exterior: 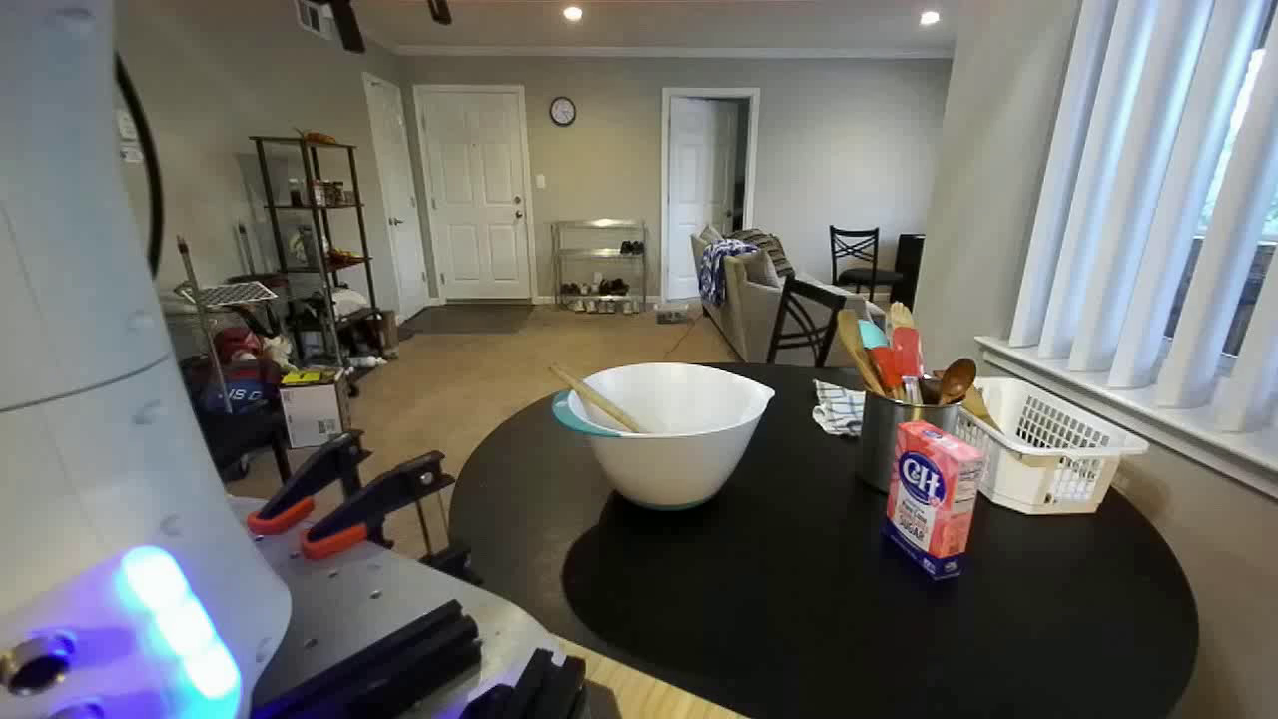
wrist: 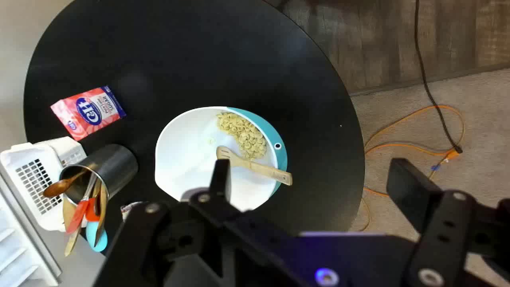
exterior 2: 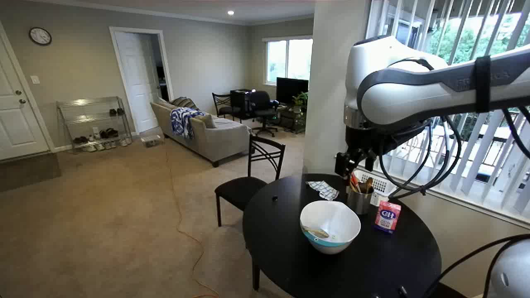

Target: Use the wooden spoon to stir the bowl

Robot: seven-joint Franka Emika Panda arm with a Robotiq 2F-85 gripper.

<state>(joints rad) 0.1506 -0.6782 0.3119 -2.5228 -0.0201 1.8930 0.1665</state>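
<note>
White bowl (wrist: 179,155), yellow pieces (wrist: 251,140) inside; wooden spoon (wrist: 255,166) therein, handle over rim toward edge of black table (wrist: 199,52) nearest carpet (wrist: 486,159); gripper (wrist: 316,181), jaws wide apart

Wooden spoon (wrist: 261,169): matt. Bowl (exterior: 679,464): smooth, plastic-looking. Utensil holder (wrist: 119,164): metal, soft sheen. Basket (exterior: 1043,487): plastic-looking. Towel (exterior 2: 324,191): cloth.

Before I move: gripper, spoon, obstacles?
Gripper open, holding nothing. Wooden spoon leaning in bowl, handle over rim. Utensil canister and sugar box stand apart from bowl; possible snags if swinging wide.
</note>
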